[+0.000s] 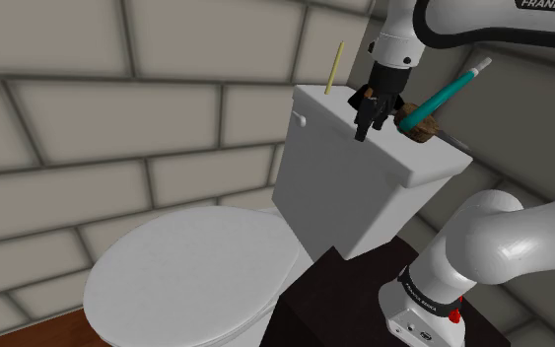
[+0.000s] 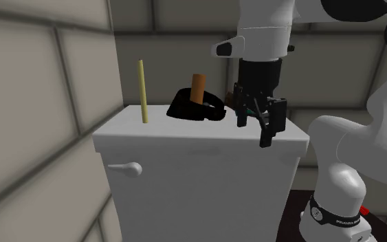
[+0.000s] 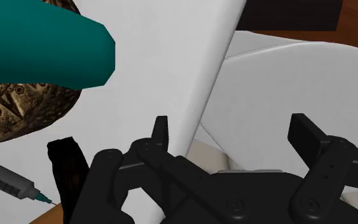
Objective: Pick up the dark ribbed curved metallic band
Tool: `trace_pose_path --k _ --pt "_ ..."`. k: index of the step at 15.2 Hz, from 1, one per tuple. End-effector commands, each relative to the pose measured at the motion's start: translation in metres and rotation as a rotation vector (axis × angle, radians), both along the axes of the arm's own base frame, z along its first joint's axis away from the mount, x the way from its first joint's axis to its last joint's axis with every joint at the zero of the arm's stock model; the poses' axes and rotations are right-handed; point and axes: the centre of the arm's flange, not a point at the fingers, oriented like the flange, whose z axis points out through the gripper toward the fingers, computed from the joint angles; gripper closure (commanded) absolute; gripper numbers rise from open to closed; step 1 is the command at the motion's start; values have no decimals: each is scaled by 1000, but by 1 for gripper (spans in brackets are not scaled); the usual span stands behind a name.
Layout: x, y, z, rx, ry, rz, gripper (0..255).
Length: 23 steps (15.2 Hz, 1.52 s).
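The dark curved band (image 2: 194, 108) lies on the white toilet tank lid (image 2: 178, 135), with an orange cylinder (image 2: 198, 88) standing at it. In the shoulder view the band (image 1: 366, 96) peeks out just behind my hand. My black gripper (image 2: 253, 128) hangs open at the lid's front edge, beside the band on the second exterior view's right, not touching it. In the wrist view the fingers (image 3: 161, 130) stand wide apart over the lid's edge with nothing held; a dark piece (image 3: 66, 170), likely the band, lies outside one finger.
Also on the lid are a thin yellow stick (image 2: 143, 91), a teal pen (image 1: 450, 91) leaning on a brown patterned disc (image 1: 422, 126), and a grey syringe (image 3: 9, 184). The toilet's closed seat (image 1: 196, 276) lies below, with tiled walls around.
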Motion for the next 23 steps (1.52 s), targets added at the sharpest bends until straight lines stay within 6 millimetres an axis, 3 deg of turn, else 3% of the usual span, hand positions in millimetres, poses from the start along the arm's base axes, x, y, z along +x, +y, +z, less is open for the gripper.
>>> trace_pose_path --k 1,12,19,22,23 --pt "0 0 0 0 0 0 0" --pt "34 -140 65 162 -163 111 0" --pt "34 -140 28 162 -163 111 0" --pt "34 -140 25 162 -163 111 0" --pt "34 -140 25 162 -163 111 255"
